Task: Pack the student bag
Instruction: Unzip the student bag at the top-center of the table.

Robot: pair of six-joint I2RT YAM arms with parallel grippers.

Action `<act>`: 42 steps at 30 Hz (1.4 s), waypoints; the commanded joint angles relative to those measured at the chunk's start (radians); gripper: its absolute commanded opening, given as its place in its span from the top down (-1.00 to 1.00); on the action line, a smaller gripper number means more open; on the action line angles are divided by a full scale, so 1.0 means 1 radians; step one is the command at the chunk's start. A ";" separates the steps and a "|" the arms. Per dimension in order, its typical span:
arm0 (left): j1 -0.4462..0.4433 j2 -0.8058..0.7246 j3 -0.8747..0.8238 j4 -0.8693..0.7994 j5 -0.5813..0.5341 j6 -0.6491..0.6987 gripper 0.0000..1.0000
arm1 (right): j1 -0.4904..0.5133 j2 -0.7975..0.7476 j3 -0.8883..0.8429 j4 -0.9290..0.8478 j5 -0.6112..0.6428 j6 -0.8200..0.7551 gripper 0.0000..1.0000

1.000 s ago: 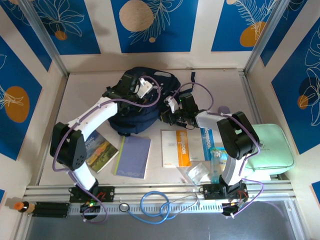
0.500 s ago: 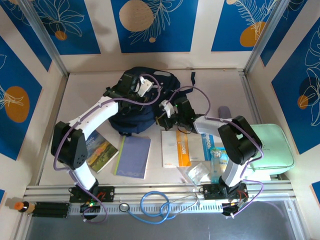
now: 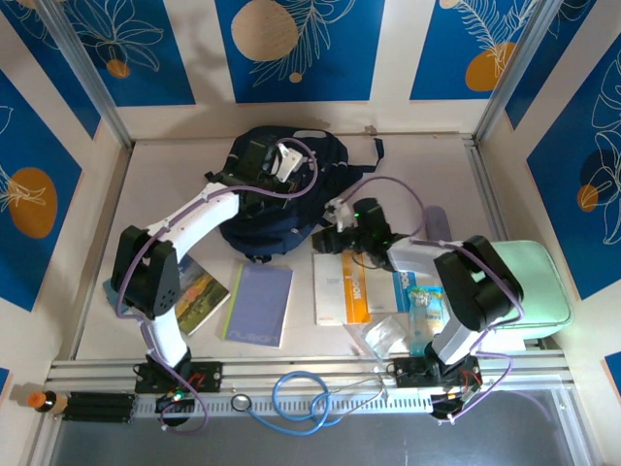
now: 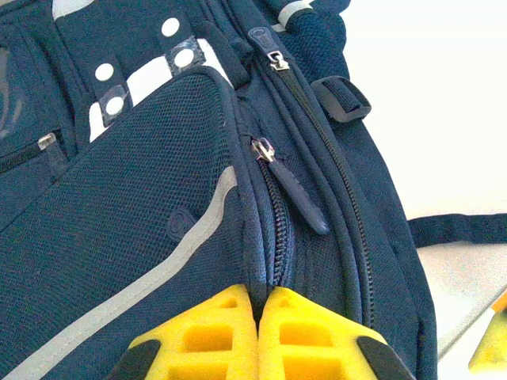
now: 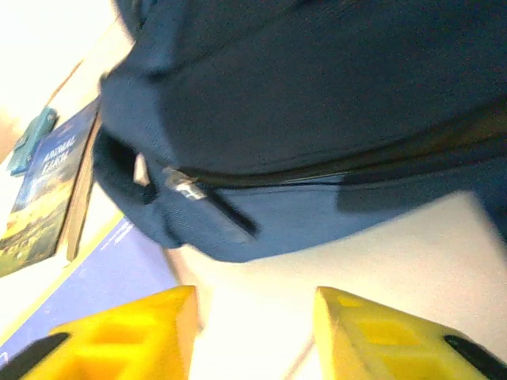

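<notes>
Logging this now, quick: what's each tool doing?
Left tool: closed, tips against the large dark navy fabric backpack.
Right tool: open, holding nothing.

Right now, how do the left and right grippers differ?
The left gripper has jaws shut, at the zip seam of the backpack; the right gripper has jaws apart, nothing between them, over the table just short of the backpack.
The left gripper is above the backpack; the right gripper is beside its near right edge.
Shared: yellow jaws, each facing a zip pull.
</notes>
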 commanded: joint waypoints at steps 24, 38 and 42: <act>-0.009 -0.097 -0.075 0.107 0.090 -0.050 1.00 | -0.072 0.265 0.508 -0.390 -0.216 0.906 0.04; -0.073 -0.326 -0.223 -0.205 -0.224 -0.504 -0.23 | -0.032 0.259 0.571 -0.406 -0.186 0.812 1.00; -0.184 -0.369 -0.308 -0.224 -0.303 -0.659 -0.24 | -0.020 0.268 0.594 -0.394 -0.200 0.815 1.00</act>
